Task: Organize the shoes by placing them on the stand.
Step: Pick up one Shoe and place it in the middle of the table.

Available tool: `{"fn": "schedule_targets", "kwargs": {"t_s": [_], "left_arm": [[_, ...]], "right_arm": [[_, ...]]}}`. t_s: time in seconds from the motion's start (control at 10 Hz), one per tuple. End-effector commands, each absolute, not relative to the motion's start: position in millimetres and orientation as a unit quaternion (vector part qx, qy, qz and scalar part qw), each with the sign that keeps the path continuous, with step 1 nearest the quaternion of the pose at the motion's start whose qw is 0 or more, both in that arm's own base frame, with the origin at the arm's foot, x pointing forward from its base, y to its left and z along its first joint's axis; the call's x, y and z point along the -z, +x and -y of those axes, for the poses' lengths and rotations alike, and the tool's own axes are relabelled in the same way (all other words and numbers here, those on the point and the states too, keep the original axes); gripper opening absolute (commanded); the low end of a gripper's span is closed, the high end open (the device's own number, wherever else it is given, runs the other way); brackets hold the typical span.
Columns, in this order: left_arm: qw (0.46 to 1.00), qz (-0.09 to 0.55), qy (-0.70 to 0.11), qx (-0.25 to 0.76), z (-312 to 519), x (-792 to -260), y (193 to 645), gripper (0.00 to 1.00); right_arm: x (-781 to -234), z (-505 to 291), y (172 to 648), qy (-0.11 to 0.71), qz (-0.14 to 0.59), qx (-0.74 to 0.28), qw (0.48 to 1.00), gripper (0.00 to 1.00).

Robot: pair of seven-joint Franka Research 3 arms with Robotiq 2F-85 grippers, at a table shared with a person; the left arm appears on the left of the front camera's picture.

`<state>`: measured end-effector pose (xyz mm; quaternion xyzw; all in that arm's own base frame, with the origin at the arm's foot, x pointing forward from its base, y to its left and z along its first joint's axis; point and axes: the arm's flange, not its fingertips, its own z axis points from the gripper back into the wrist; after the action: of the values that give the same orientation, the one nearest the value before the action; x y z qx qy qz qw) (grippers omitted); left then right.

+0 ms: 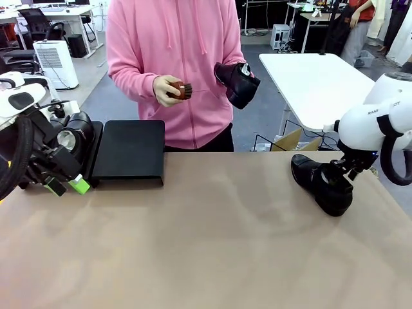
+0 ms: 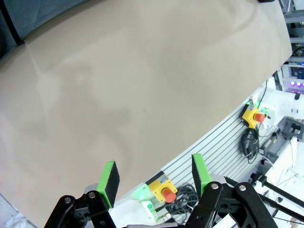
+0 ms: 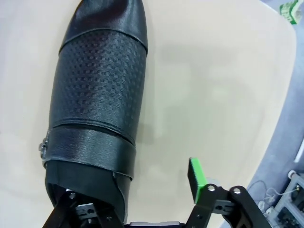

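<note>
- Well, the right gripper [image 1: 340,168] is down at the heel end of a glossy black leather dress shoe [image 1: 318,183], which lies on the tan table [image 1: 206,257] at about 3 o'clock, well apart from the stand.
- Through its wrist camera, one finger is tucked inside the shoe's collar. The outer green pad [image 3: 195,176] stands off the leather with bare table between, so I'd call the jaws open around the side wall, not clamped.
- The low matte-black rectangular stand [image 1: 129,153] sits at about 10 o'clock. Its nearer platform is bare, and a second black shoe [image 1: 78,132] rests on the platform at its 9 o'clock side.
- The left gripper [image 2: 154,173] hovers by that corner, pads apart with nothing between them.
- The person in the pink hoodie [image 1: 167,45], at 12 o'clock, holds a third black shoe [image 1: 236,82] in one hand and a small brown brush [image 1: 182,90] in the other.
- To my eye the main risk is the grip: a pinch on the collar leather alone could let the long toe swing down, or let the glossy shoe slip out on the carry.
- The way to the stand also runs toward the left arm, so the two could crowd each other at that corner.
</note>
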<state>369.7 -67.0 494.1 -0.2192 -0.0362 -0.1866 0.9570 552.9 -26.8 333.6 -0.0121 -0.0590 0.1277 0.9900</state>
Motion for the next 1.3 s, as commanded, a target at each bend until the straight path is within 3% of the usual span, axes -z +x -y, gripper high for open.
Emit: {"fn": "schedule_targets", "kwargs": {"t_s": [0.0, 0.1, 0.2, 0.6, 0.7, 1.0, 1.2], "left_arm": [[0.952, 0.038, -0.234, 0.193, 66, -495, 368, 0.80], [0.952, 0.038, -0.234, 0.193, 66, -495, 368, 0.80], [0.952, 0.038, -0.234, 0.193, 66, -495, 368, 0.80], [0.952, 0.038, -0.234, 0.193, 66, -495, 368, 0.80], [0.952, 0.038, -0.234, 0.193, 66, -495, 368, 0.80], [0.952, 0.038, -0.234, 0.193, 66, -495, 368, 0.80], [0.952, 0.038, -0.234, 0.193, 66, -495, 368, 0.80]], "right_arm": [[-337, 27, 561, 0.001, 0.068, -0.131, 0.989, 0.26], [-336, 26, 562, 0.003, 0.063, -0.133, 0.989, 0.07], [-335, 23, 562, 0.005, 0.057, -0.136, 0.989, 0.00], [-333, 10, 557, 0.021, 0.036, -0.136, 0.990, 0.00], [-345, 6, 551, 0.025, 0.026, -0.094, 0.995, 0.00], [-430, -29, 492, -0.034, 0.091, 0.026, 0.995, 0.00], [-468, -51, 454, -0.004, 0.138, 0.087, 0.987, 0.00]]}}
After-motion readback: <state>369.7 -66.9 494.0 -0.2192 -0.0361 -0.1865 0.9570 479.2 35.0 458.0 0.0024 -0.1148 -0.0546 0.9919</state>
